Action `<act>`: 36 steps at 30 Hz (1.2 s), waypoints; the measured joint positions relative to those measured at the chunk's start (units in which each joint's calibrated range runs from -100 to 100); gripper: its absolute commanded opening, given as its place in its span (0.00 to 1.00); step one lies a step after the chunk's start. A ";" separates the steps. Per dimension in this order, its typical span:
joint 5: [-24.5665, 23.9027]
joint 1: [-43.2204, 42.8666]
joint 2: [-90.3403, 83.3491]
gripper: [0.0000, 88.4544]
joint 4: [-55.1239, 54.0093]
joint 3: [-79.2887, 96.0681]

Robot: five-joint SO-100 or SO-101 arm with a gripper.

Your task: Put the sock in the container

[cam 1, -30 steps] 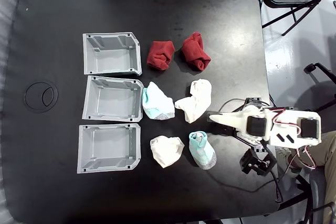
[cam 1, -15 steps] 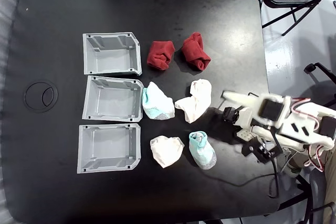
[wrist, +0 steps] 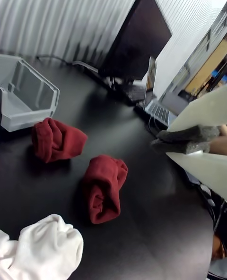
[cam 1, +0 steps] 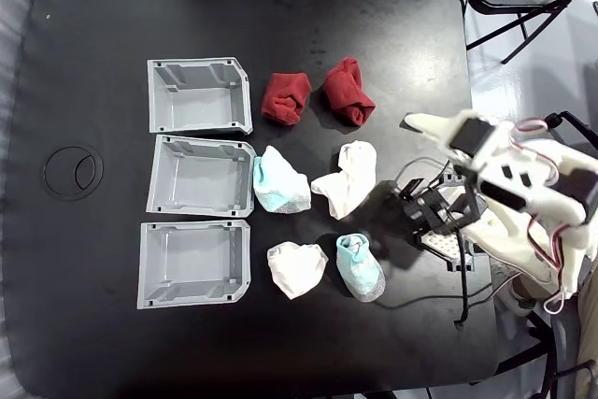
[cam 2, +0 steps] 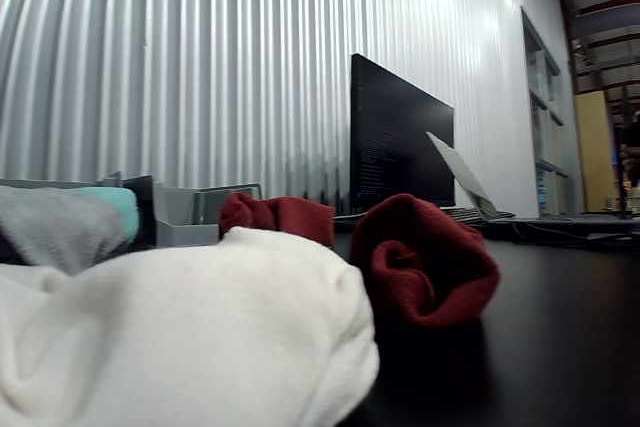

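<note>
Gripper [cam 1: 416, 122], its opening not discernible and holding nothing visible, is hovering well right of the sock [cam 1: 348, 91], lying oval beside the squarer red bundle [cam 1: 285, 97]; it should be descending centred, jaws straddling its narrower width.

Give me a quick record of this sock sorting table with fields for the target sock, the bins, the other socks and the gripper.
target sock: dark red oval fabric sock bundle, on the black table, untouched
neighbour: squarer red sock bundle, to its left in the fixed view
bins: three light grey ribbed plastic bins in a column; bottom bin with square corners has nothing in it
other socks: two white, two teal, in the lower rows
gripper: raised at the right side of the fixed view, open or shut unclear
</note>
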 measured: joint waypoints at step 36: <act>2.67 15.56 67.73 0.02 0.00 -41.71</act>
